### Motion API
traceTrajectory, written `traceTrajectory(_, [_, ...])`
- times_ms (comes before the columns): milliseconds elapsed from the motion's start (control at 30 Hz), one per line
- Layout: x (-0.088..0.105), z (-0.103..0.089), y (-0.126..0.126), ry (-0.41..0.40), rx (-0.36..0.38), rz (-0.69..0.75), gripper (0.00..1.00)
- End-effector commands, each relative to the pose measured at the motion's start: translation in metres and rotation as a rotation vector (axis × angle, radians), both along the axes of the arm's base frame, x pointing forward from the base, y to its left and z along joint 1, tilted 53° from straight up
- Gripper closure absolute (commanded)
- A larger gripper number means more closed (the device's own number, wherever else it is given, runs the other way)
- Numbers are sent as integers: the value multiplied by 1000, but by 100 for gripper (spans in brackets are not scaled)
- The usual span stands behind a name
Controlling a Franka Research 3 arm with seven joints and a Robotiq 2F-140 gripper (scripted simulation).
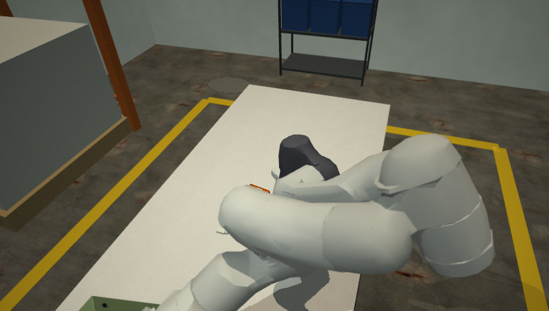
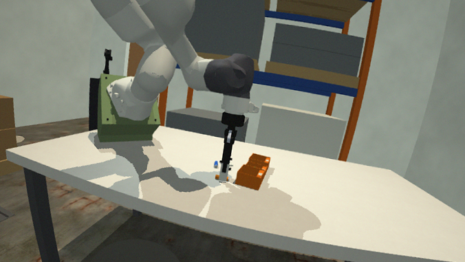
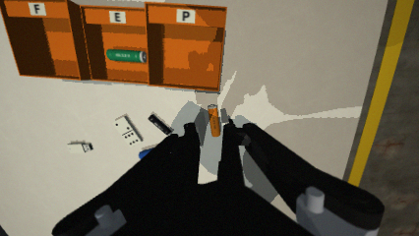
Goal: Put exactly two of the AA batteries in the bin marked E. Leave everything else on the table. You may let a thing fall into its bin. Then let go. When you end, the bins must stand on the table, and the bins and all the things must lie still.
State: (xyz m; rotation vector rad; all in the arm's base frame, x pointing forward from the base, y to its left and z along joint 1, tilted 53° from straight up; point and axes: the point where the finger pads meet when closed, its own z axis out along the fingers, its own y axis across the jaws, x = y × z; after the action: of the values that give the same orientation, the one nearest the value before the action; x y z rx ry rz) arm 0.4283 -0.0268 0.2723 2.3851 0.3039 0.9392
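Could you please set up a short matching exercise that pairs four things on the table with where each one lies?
Things:
1. green AA battery
2. orange AA battery
3. domino
4. bin marked F

Places:
a. on the table between the gripper fingertips
b. at the left end of the bin row
c. inside the bin marked E
d. on the table below the bins, beside a small black stick

Pairs: 1-c, 2-a, 3-d, 4-b
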Motion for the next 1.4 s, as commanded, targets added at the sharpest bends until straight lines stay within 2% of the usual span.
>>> traceTrajectory(0, [3, 0, 1, -16, 18, -7, 83])
traceTrajectory(733, [0, -2, -2, -16, 18, -7, 83])
traceTrajectory(767, [0, -2, -2, -16, 18, -7, 95])
traceTrajectory(1367, [0, -2, -2, -16, 18, -7, 95])
